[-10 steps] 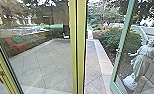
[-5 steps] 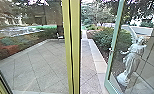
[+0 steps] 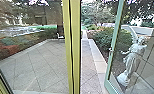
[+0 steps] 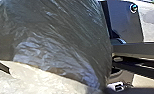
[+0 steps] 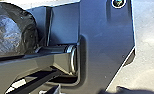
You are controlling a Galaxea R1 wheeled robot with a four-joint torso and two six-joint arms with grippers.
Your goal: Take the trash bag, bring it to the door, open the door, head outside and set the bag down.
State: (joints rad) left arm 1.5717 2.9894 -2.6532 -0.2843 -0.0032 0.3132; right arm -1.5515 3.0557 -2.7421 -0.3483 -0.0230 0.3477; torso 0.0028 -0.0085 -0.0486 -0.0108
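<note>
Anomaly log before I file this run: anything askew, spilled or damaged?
Nothing stands out. The trash bag shows no visible tear or leak, the statue is upright, and the green-framed door stands open.

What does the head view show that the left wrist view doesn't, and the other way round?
Head view: the open door with its pale green frame, the pale statue seen through its glass, and the bush beside the path.
Left wrist view: the dark trash bag, large and close.
Both: pale ground.
</note>
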